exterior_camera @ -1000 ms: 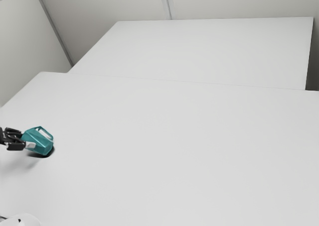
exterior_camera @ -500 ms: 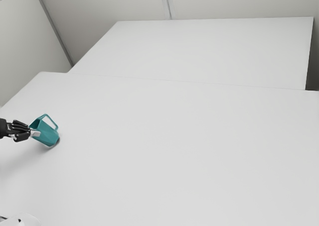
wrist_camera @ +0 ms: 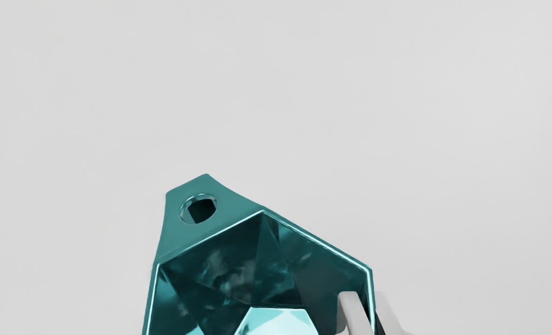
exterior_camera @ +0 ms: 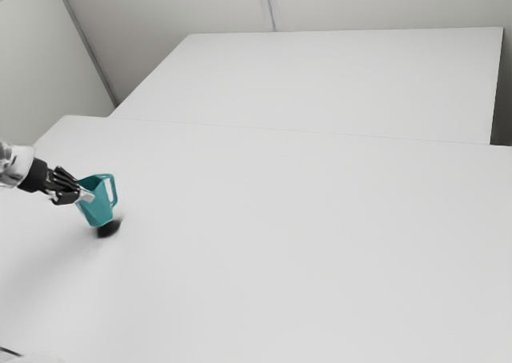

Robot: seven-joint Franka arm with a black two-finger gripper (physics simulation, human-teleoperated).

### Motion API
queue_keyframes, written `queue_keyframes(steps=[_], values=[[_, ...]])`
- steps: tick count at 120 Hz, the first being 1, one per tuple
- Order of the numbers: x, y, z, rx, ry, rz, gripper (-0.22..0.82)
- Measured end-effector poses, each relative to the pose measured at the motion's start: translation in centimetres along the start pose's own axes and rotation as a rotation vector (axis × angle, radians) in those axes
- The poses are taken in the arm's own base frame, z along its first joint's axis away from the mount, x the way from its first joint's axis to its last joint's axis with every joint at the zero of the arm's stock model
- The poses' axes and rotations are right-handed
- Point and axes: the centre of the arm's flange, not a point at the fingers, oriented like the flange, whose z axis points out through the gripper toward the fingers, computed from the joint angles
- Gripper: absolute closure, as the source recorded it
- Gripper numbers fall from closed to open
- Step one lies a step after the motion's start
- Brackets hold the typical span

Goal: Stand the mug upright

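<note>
Righting the mug [exterior_camera: 97, 206] at the left of the exterior frame, pinching its wall [wrist_camera: 317, 238] from inside and outside with the claw [wrist_camera: 368, 298]. Leaning slightly, so probably needing a small final turn, then settling flat on the table [exterior_camera: 280, 243] before releasing.

Left of centre in the frame, the black gripper [exterior_camera: 86, 195] meets the rim of the teal mug [exterior_camera: 98, 208], which leans slightly, mouth up, handle [exterior_camera: 114, 190] to the right (a dark shadow [exterior_camera: 108, 229] smudges the white table [exterior_camera: 304, 251] just below).
</note>
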Motion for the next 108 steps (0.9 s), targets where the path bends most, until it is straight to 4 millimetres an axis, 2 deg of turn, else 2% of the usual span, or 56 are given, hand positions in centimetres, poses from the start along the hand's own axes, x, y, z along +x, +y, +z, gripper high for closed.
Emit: queue_keyframes(steps=[16, 29, 44, 73, 108], values=[[3.6, 1.2, 1.7, -0.029, -0.104, 0.013, 0.79], [6.7, 2.2, 1.7, -0.014, -0.178, 0.017, 0.79], [10.2, 3.7, 2.9, -0.019, -0.249, 0.020, 0.79], [13.9, 5.5, 5.8, -0.002, -0.314, -0.062, 0.79], [18.2, 6.6, 9.1, 0.090, -0.331, -0.109, 0.79]])
